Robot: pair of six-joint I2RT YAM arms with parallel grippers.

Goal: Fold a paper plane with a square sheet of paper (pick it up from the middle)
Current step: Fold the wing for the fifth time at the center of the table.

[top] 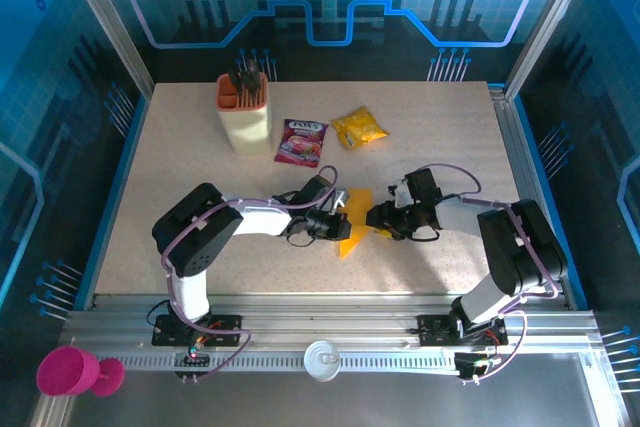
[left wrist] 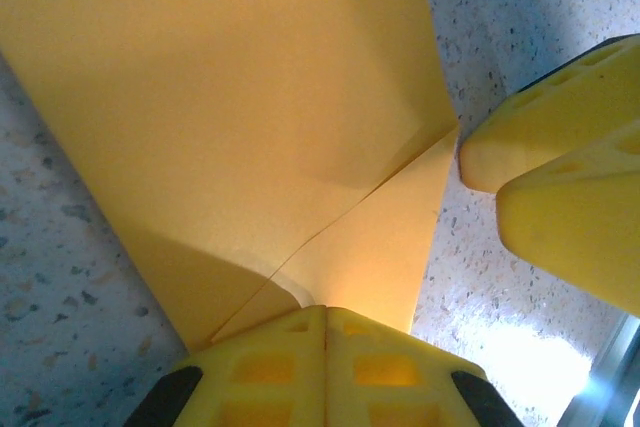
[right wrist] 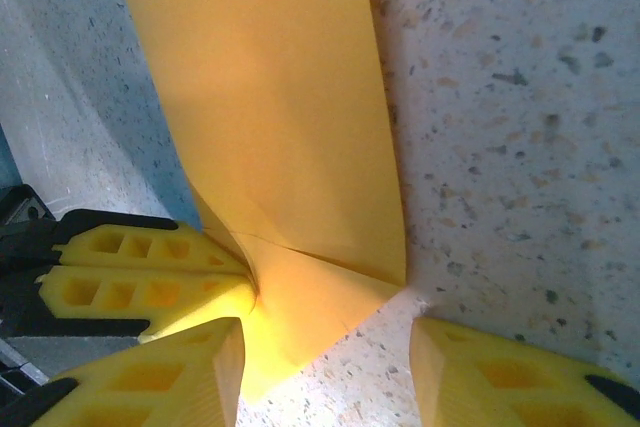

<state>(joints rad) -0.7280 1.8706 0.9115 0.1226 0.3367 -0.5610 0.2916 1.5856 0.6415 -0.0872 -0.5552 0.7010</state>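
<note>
- Lying flat on the speckled desk (top: 200, 167), just below the centre of the top view, the square sheet of paper (top: 350, 232) is creased into a narrow strip. Its long axis runs up and down the frame, with the upper end leaning slightly right.
- Its near end carries a diagonal flap. In the left wrist view a slanting crease drops from the right edge toward the lower left, and the layer beside it bulges up a little.
- The left pincer (left wrist: 325, 322) is clenched at the bottom centre of its own view, its yellow fingers pressed together with no gap. The flap runs straight into their seam, so I judge it to be nipping the sheet at that edge rather than resting on it.
- The right pincer (right wrist: 328, 342) is released, its fingers standing apart in the lower corners of the right wrist view. The folded flap lies in the gap between them. The left-hand finger sits at the paper's edge and the right-hand one over bare desk.
- Both pincers meet the sheet across its long axis from opposite sides, their tips just beside each other, so neither arm is nearer.
- The next move seems to turn on the right pincer: the flap lies directly ahead of it, and the strip stretches away toward the top of that frame.
</note>
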